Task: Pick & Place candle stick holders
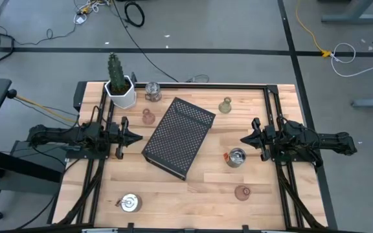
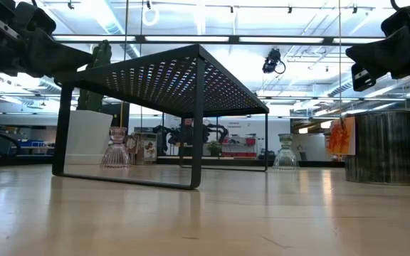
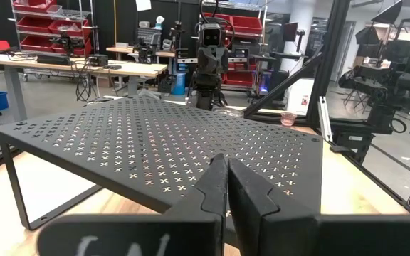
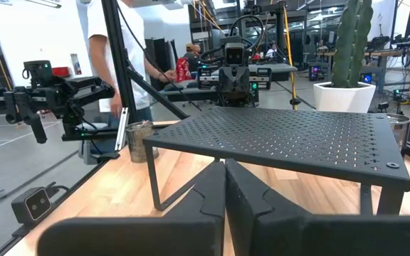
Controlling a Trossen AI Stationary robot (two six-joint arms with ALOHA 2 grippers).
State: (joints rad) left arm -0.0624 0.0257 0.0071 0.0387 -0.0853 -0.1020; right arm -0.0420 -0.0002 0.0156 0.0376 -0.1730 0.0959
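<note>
Several small candle stick holders stand on their bases on the wooden table around a black perforated tray (image 1: 177,137). A clear one (image 1: 153,90) and a pinkish one (image 1: 148,117) are at the far left, and an olive one (image 1: 225,105) is at the far right. A silver one (image 1: 236,157) and a pinkish one (image 1: 241,192) are at the near right, and a silver one (image 1: 130,203) is at the near left. My left gripper (image 1: 140,138) is shut, pointing level at the tray's left side. My right gripper (image 1: 243,139) is shut, facing the tray's right side.
A white pot with a cactus (image 1: 120,87) stands at the table's far left corner. The tray stands on legs, slanted across the table's middle. Black frame rails (image 1: 283,188) run along both table sides. A person (image 4: 112,50) stands beyond the table's near left corner.
</note>
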